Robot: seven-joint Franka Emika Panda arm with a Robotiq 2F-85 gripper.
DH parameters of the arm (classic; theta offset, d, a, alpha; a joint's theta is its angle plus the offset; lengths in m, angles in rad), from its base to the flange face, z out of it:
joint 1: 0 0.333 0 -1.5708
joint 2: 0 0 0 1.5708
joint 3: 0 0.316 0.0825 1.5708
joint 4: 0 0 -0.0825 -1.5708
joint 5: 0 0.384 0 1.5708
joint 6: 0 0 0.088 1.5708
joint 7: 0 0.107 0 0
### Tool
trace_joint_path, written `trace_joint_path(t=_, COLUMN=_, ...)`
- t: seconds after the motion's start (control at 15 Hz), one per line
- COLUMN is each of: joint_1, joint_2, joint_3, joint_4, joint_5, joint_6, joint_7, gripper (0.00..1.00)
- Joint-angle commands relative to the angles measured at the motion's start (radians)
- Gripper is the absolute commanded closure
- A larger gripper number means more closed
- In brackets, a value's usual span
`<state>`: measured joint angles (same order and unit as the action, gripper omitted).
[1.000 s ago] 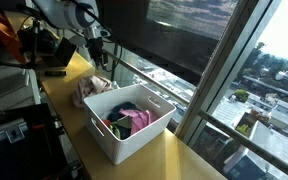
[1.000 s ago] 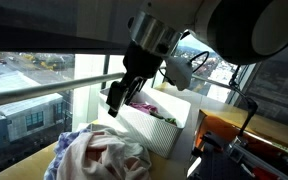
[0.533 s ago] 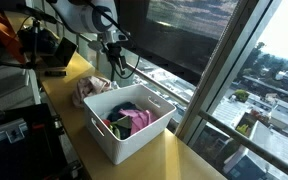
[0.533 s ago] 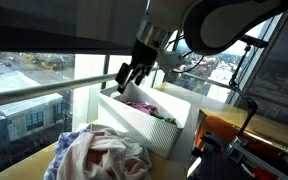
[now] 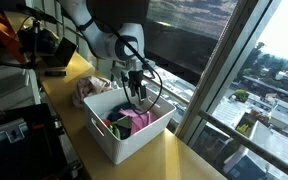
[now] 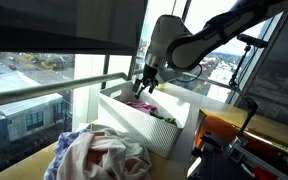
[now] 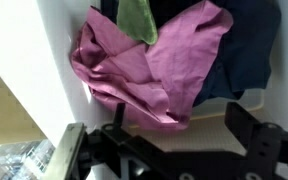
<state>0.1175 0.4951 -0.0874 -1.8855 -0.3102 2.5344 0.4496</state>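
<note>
Wrist view had the claw [image 7: 162, 140] coming in along the bottom of the picture, jaws spread wide with nothing in them, hanging right over a crumpled pink cloth [image 7: 149, 65]. That cloth lay in the bottom of a white basket [image 5: 99, 138], up against one wall. A green rag [image 7: 137, 20] poked over its top edge and a dark blue piece [image 7: 242, 50] was tucked under it on the other side.

In both exterior views the claw [image 5: 136, 92] sat just above the basket's rim, not touching anything as far as I could tell. The basket stood on the table [image 5: 179, 158] along the edge by the window [image 5: 269, 100]. A heap of pinkish-white fabric [image 6: 99, 155] lay just beside the basket [image 6: 149, 130] on the same table, further along that edge.

On handling, my guess: the pink cloth looked light, soft and floppy, so it would drape and stretch out rather than lift as one lump. The raised bunch of folds near its middle seemed the best spot to pinch. Grab a thin flat edge and it could slip, and the green rag might get dragged along.
</note>
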Motion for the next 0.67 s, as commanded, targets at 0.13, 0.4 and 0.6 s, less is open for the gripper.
trace_joint_path(t=0.13, joint_1=0.012, joint_2=0.135, joint_3=-0.045, joint_4=0.053, joint_5=0.045, joint_6=0.022, joint_7=0.002, gripper=0.00)
trace_joint_path(t=0.4, joint_1=0.029, joint_2=0.214, joint_3=-0.052, joint_4=0.073, joint_5=0.063, joint_6=0.023, joint_7=0.011, gripper=0.00)
trace_joint_path(t=0.6, joint_1=0.042, joint_2=0.269, joint_3=-0.056, joint_4=0.079, joint_5=0.073, joint_6=0.022, joint_7=0.015, gripper=0.00)
